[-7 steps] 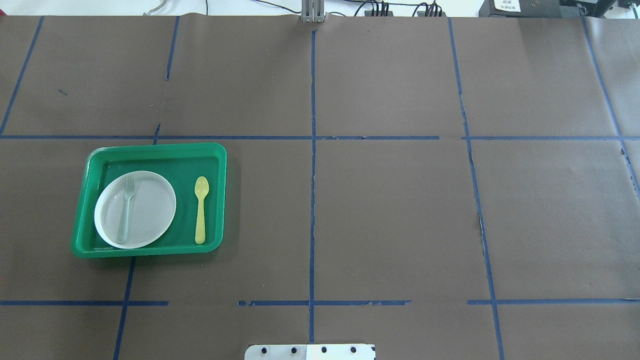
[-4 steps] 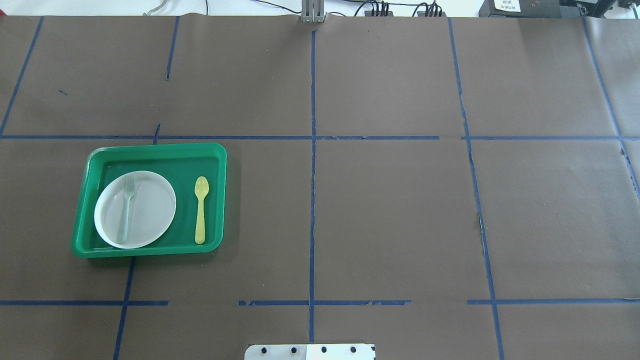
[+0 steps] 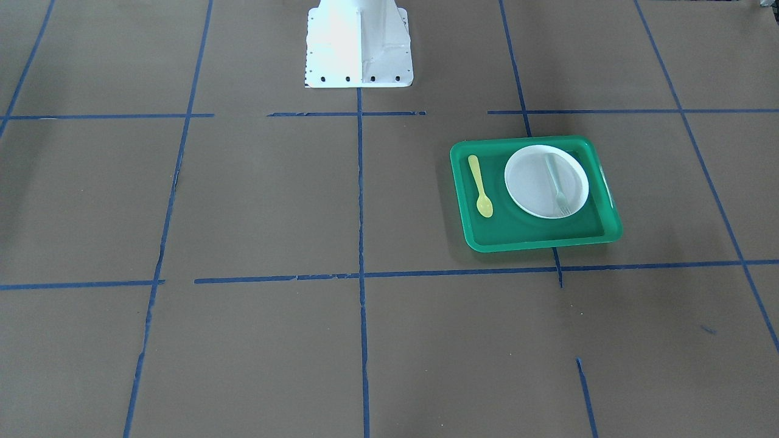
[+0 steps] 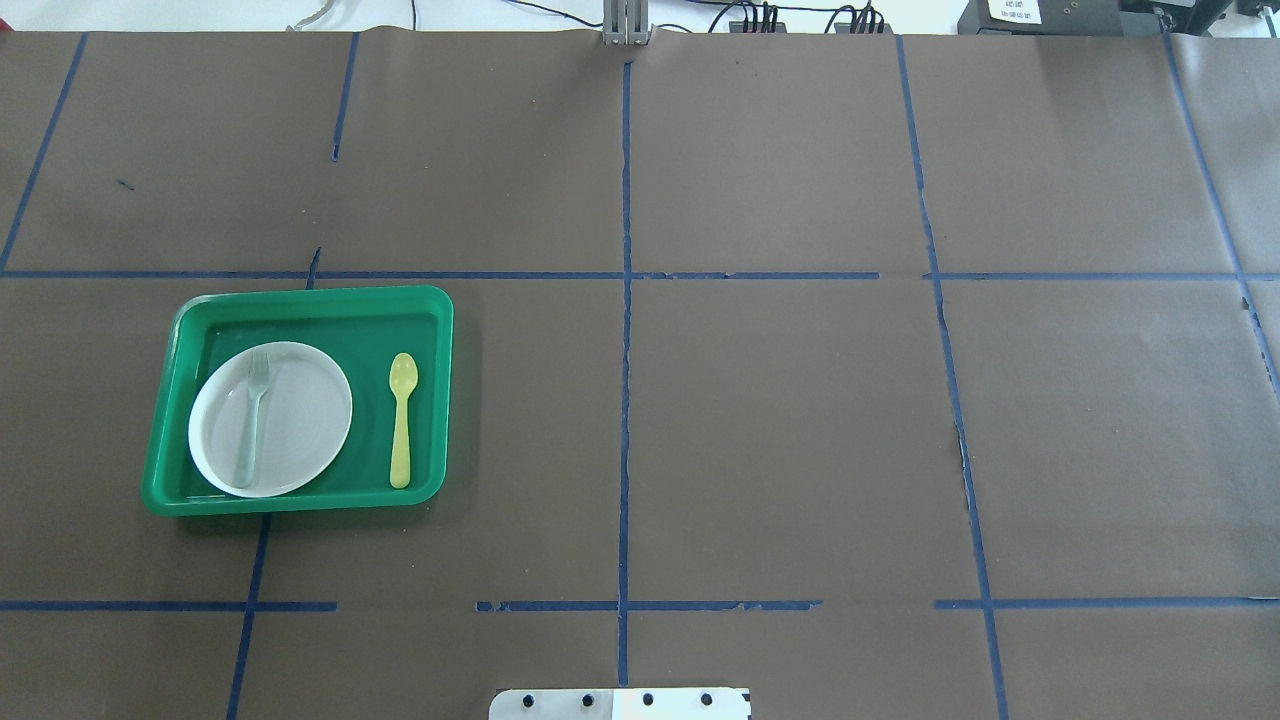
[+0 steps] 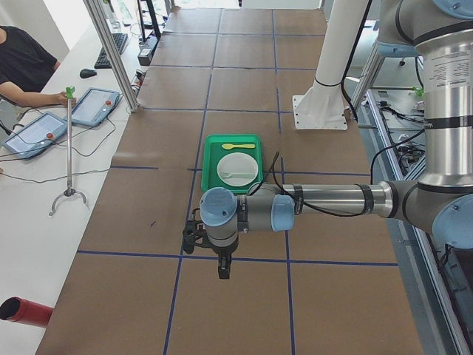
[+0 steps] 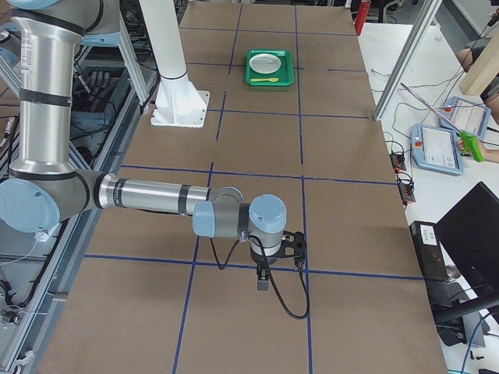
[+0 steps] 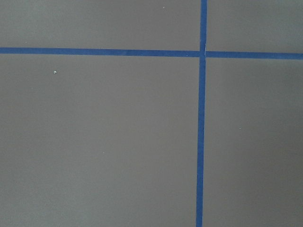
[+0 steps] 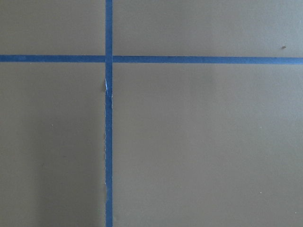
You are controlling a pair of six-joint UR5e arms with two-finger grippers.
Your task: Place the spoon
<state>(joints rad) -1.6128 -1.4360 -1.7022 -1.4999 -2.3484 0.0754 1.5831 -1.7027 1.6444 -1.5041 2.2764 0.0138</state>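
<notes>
spoon (image 4: pixel 402 425) | yellow, slim handle, oval bowl | flat in green tray (image 4: pixel 330 294)

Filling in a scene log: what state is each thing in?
Tray: flat on table.
Plate: upright inside tray.
Fork: lying on plate.
Spoon: flat on tray floor, beside plate.
Left tool: away from tray; open or shut unclear.
Right tool: away from tray; open or shut unclear.

We see a glossy green plastic tray (image 4: pixel 310 296), a smooth yellow plastic spoon (image 4: pixel 402 430), a matt white plate (image 4: pixel 300 420) and a bench (image 4: pixel 780 420) covered in matt brown paper.
</notes>
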